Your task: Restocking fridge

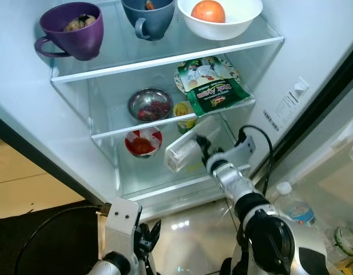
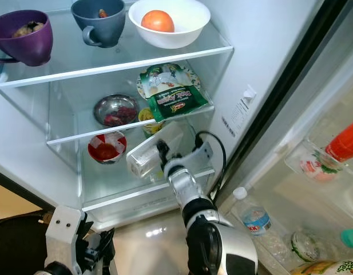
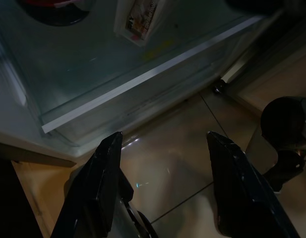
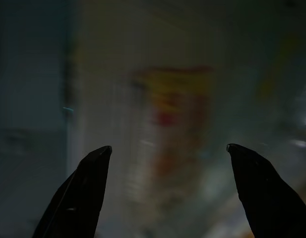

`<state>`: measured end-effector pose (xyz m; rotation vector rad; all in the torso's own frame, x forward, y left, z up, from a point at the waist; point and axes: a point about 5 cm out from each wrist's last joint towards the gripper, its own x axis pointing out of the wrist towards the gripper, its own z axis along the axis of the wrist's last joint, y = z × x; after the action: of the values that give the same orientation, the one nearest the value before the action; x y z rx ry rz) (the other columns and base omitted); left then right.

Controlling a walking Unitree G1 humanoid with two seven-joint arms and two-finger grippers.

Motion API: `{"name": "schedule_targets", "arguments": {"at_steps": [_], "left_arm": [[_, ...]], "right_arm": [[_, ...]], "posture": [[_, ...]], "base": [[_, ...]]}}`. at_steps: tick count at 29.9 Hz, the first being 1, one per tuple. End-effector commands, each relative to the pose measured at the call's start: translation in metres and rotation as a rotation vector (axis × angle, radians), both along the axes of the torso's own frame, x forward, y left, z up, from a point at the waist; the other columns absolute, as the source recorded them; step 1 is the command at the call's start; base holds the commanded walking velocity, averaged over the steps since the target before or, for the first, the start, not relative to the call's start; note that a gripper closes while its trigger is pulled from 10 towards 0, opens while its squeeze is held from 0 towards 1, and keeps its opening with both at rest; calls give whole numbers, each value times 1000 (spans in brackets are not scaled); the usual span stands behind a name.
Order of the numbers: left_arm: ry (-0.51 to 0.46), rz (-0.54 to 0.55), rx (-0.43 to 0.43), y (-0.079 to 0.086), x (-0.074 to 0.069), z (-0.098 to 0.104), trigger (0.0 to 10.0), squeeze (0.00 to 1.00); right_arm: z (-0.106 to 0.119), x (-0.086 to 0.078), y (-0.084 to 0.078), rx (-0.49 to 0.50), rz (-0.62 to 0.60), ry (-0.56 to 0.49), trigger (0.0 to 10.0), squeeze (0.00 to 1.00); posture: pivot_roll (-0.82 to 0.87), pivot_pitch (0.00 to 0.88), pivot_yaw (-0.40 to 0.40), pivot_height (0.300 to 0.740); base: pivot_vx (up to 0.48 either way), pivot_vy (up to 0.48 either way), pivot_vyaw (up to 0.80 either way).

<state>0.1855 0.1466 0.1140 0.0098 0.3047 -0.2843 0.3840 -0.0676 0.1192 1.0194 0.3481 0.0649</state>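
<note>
As it lies tilted on the lowest glass shelf [image 1: 165, 186] of the open fridge, the clear rectangular plastic container with a printed label [image 1: 185, 150] is the item being stocked; its near end points toward the shelf's front edge. The right gripper [image 1: 203, 150] sits at the middle of the container's long right side, but whether it grips or merely touches cannot be told from the head views. In the right wrist view its fingers [image 4: 83, 193] stand wide apart, with a blurred pale surface bearing red and yellow print close between them; no contact is visible, so the claw reads as open and probably empty.

Just beside the container, further in on the same shelf, stands a round tub with red contents [image 1: 143, 142]. On the shelf above are a small steel bowl of dark red food [image 1: 150, 105], a yellow-lidded cup [image 1: 184, 110] and a green snack packet [image 1: 215, 94]. The top shelf carries a purple mug [image 1: 73, 28], a blue-grey mug [image 1: 149, 17] and a white bowl holding an orange fruit [image 1: 221, 17].

The left gripper [image 3: 162, 144] hangs spread open and empty below the shelf, over the tiled floor [image 3: 167, 168].

Risk, as a judgement: the container rests unevenly near the front edge; a nudge from the wrist could slide it off the shelf or push it against the red tub.
</note>
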Motion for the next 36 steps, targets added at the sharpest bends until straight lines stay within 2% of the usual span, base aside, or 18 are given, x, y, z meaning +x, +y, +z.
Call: {"name": "schedule_targets", "arguments": {"at_steps": [1, 2, 3, 4, 5, 7, 10, 12, 14, 17, 23, 27, 28, 30, 33, 34, 36], "left_arm": [[45, 4, -5, -2, -3, -8, 10000, 0], [45, 3, -5, -2, -2, -8, 10000, 0], [44, 1, -4, -3, -1, -8, 10000, 0], [44, 1, -4, -3, -1, -8, 10000, 0], [41, -3, -4, -4, 0, -9, 10000, 0], [40, -6, -4, -4, 2, -9, 10000, 0], [39, -7, -4, -4, 2, -9, 10000, 0], [40, -10, -2, -3, 3, -9, 10000, 0], [43, -13, 0, -2, 4, -10, 10000, 0], [44, -18, 1, -3, 5, -11, 10000, 0], [36, -21, -1, -5, 10, -9, 10000, 0], [36, -22, -1, -4, 9, -9, 10000, 0], [39, -22, 0, -4, 8, -10, 10000, 0], [40, -21, 1, -4, 7, -10, 10000, 0], [45, -20, 3, -2, 6, -11, 10000, 0], [47, -20, 4, -2, 6, -11, 10000, 0], [47, -20, 2, -2, 7, -11, 10000, 0]], "right_arm": [[-14, -8, 4, -51, 26, 34, 10000, 0], [-16, -8, 2, -75, 33, 33, 10000, 0], [-18, -9, -1, -157, 51, 19, 10000, 0], [-18, -9, -1, -157, 51, 19, 10000, 0], [-15, -7, -4, -250, 73, -24, 10000, 0], [-8, -4, -6, -306, 88, -88, 10000, 0], [0, -1, -7, -341, 97, -149, 10000, 0], [17, 4, -7, -387, 118, -264, 10000, 0], [22, 5, -6, -405, 134, -308, 10000, 0], [22, 4, -5, -416, 141, -318, 10000, 0], [12, 0, 0, -554, 154, -267, 10000, 0], [24, 2, 7, -504, 140, -339, 10000, 0], [37, 2, 14, -407, 167, -424, 10000, 0], [44, 1, 17, -362, 182, -464, 10000, 0], [52, 0, 18, -392, 203, -522, 10000, 0], [59, -4, 13, -463, 205, -590, 10000, 0], [62, -10, 11, -516, 222, -647, 10000, 0]], "posture": [[225, 363, -8, 497], [223, 362, -8, 497], [218, 359, -6, 497], [218, 359, -6, 497], [212, 353, -6, 497], [209, 352, -5, 497], [209, 352, -5, 497], [179, 354, 5, 497], [176, 354, 6, 497], [169, 353, 8, 497], [173, 353, 11, 497], [179, 352, 10, 497], [184, 354, 11, 497], [184, 354, 11, 497], [184, 354, 11, 497], [170, 358, 8, 497], [157, 360, 6, 497]], "base": [[0, 0, 0], [0, 0, 0], [0, 0, 0], [0, 0, 0], [0, 0, 0], [0, 0, 0], [0, 0, 0], [0, 0, 0], [0, 0, 0], [0, 0, 0], [0, 0, 0], [0, 0, 0], [0, 0, 0], [0, 0, 0], [0, 0, 0], [0, 0, 0], [0, 0, 0]]}}
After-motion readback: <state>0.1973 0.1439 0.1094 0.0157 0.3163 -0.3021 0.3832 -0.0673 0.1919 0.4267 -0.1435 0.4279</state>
